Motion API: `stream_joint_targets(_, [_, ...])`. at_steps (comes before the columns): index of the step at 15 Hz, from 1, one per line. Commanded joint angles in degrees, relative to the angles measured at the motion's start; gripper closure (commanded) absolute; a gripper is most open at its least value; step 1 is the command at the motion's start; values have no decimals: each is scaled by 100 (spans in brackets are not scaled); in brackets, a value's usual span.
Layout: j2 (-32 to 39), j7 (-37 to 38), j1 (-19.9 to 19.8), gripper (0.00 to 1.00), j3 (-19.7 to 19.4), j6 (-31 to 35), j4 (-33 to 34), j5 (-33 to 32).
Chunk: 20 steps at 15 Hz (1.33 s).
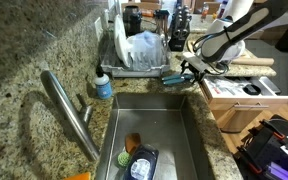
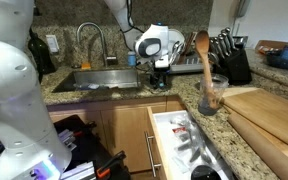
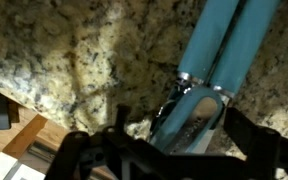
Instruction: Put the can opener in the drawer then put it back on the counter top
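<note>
Two teal handles mark the can opener (image 3: 219, 60), lying flat near the counter's (image 3: 64, 60) front edge. The pincer (image 3: 169, 142) gapes wide astride its metal head, gripping nothing. Best to centre it, then close squarely.

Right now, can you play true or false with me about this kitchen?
1. The teal-handled metal can opener lies on the speckled granite counter. True.
2. The white drawer is closed. False: it is pulled open.
3. The can opener is inside the steel sink. False: it lies on the counter beside the sink.
4. A wooden spoon stands near the black knife block. True.
5. The tool is far from the can opener. False: it is right over the opener's metal head.
</note>
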Motion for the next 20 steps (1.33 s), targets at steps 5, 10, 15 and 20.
stream_joint_targets(5, [-16, -22, -43, 65, 29, 97, 25, 15])
stream_joint_targets(10, [-375, 213, 294, 71, -440, -59, -258, -807])
stream_joint_targets(15, [-1696, 794, 1078, 71, -1778, -404, -1085, -3433])
stream_joint_targets(20, [-3386, 65, -61, 71, -1047, -1299, -1998, -4008])
